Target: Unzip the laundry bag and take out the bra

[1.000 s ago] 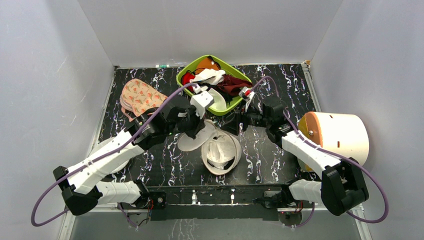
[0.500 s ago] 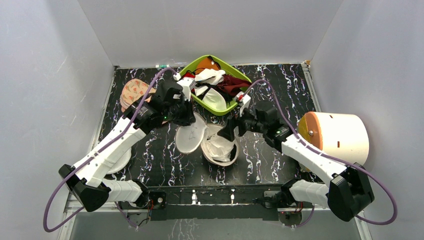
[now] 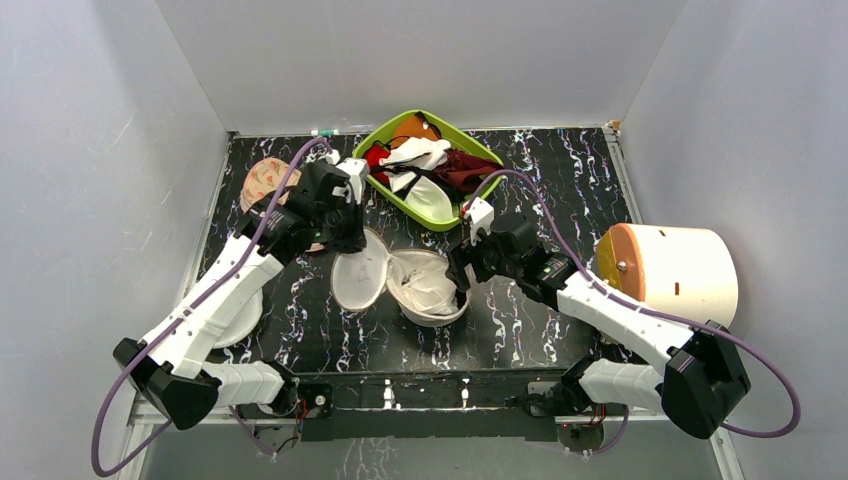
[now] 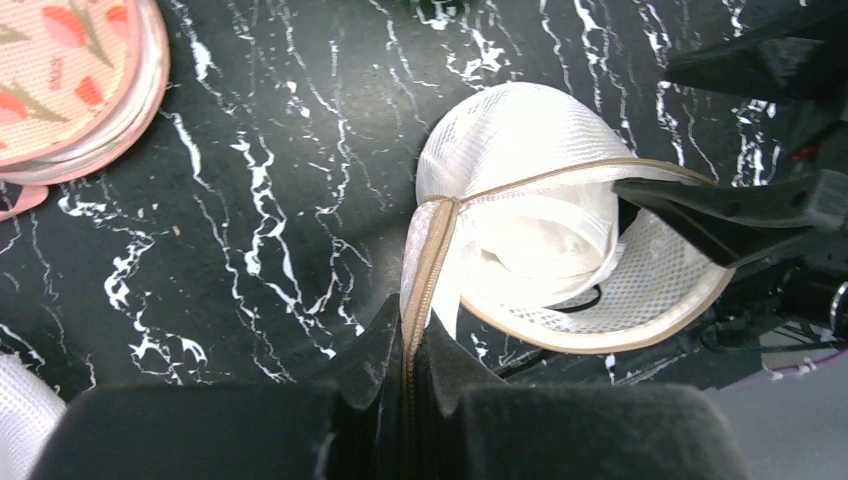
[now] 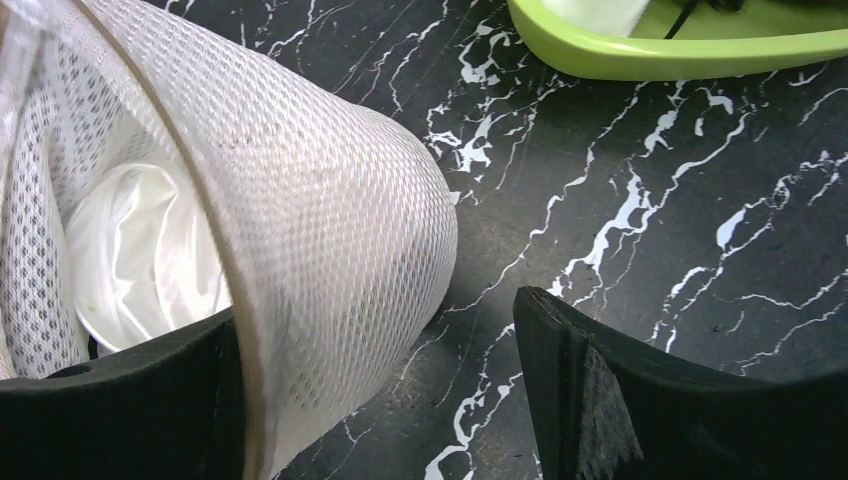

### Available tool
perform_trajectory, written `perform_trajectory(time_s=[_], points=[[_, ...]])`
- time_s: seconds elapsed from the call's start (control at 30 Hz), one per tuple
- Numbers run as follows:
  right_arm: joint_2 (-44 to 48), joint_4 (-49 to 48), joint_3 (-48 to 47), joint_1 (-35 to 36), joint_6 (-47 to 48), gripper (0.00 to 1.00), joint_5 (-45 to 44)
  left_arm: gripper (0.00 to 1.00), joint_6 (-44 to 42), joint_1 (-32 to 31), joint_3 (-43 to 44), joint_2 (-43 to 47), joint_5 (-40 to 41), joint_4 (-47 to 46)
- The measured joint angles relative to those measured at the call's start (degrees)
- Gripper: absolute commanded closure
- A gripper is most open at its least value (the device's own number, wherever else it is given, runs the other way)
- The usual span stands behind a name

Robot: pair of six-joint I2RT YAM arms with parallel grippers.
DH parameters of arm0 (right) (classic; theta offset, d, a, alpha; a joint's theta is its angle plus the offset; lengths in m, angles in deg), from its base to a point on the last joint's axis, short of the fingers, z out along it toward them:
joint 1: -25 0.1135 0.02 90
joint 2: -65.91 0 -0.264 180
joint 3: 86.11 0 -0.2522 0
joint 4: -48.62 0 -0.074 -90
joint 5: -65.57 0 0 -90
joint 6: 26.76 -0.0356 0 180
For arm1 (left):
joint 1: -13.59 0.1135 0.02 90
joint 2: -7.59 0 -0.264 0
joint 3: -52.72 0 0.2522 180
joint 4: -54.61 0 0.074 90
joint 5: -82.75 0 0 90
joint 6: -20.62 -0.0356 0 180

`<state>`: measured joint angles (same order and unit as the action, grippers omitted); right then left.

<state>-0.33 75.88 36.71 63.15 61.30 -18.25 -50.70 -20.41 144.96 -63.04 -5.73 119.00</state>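
Note:
The cream-white mesh laundry bag [image 3: 425, 310] lies open at mid-table, its lid [image 3: 358, 282] folded out to the left. A white bra [image 3: 428, 288] sits inside the base; it also shows in the left wrist view [image 4: 545, 245] and in the right wrist view [image 5: 140, 250]. My left gripper [image 3: 348, 232] is shut on the tan zipper band [image 4: 432, 250] of the lid's rim. My right gripper [image 3: 462, 268] is open and straddles the bag's right wall [image 5: 320, 200], with one finger inside the bag and the other outside above the table.
A green basket [image 3: 440, 218] full of clothes stands just behind the bag. A peach printed case [image 3: 262, 180] lies at the far left. A cream cylinder with an orange end [image 3: 680, 270] stands at the right. Another white mesh piece [image 3: 240, 320] lies under the left arm.
My left gripper has pulled the lid's rim back and to the left, and the bag has opened wider and slid left. My right gripper has moved down-left onto the bag's right wall.

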Motion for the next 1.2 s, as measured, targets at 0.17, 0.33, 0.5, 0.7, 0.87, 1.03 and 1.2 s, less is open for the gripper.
perform_trajectory(time_s=[0.17,0.33,0.5,0.7,0.87,1.03,1.2], points=[[-0.15,0.04,0.00,0.00,0.66,0.22,-1.77,0.34,-1.09,1.60,-5.11,-0.28,2.71,-0.96],[-0.87,0.48,-0.07,0.00,1.05,0.19,-2.86,0.15,-2.67,1.64,-6.12,-4.02,7.45,-1.36],[-0.87,2.89,-1.31,0.00,2.12,0.18,-3.41,0.04,-4.57,1.68,-6.14,-3.28,3.93,-5.16],[-0.15,5.86,-5.51,1.53,4.20,0.18,-2.84,0.01,-4.57,1.68,-12.00,3.43,-8.96,-17.84],[1.51,7.08,-9.51,8.76,6.84,0.30,-3.72,0.02,-1.01,2.25,-19.30,4.87,-13.27,-26.03],[-0.11,8.24,-12.63,14.82,5.22,0.36,-4.31,0.02,0.85,4.24,-20.94,4.94,-6.10,-27.15],[-2.80,8.94,-10.62,17.81,0.00,0.37,-7.08,0.02,0.61,6.40,-20.81,5.66,2.56,-27.50]])
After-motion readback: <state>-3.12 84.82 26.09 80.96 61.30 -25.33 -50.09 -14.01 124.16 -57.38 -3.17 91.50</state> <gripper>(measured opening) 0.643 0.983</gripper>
